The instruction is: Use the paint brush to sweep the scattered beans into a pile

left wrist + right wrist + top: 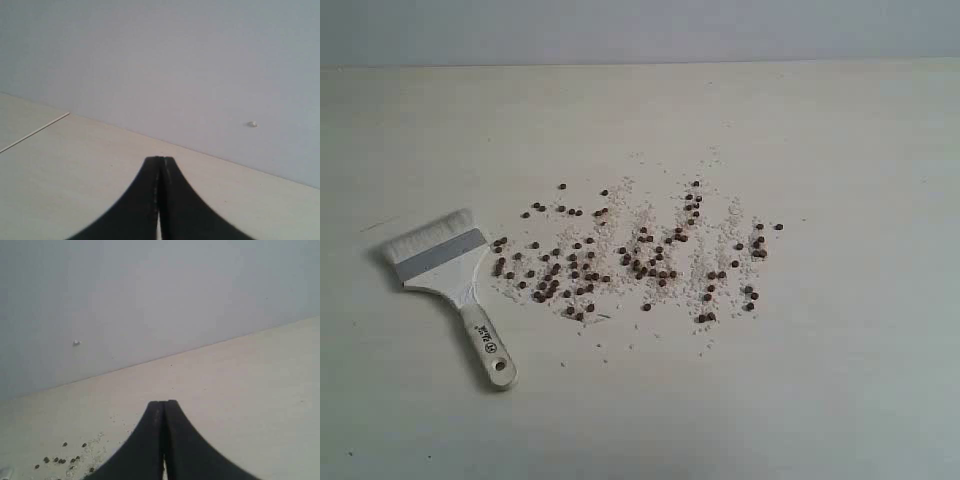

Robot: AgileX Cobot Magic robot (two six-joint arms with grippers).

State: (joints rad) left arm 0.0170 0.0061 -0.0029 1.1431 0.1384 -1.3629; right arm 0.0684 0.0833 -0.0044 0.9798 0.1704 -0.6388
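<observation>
Dark reddish-brown beans [630, 258] lie scattered in a wide band across the middle of the pale table, mixed with fine white crumbs; no dense pile shows. The paint brush [455, 285] lies flat to their left, pale bristles toward the back left, white handle with a hole pointing to the front. Neither gripper appears in the exterior view. My left gripper [160, 159] is shut with nothing in it, above bare table. Black fingers pressed together mark my right gripper [163, 402], also shut and empty, with a few beans [60, 459] off to one side.
The table [840, 380] is a plain pale surface that ends at a grey wall [640, 30] at the back. A small white speck [253, 124] sits on the wall in the left wrist view.
</observation>
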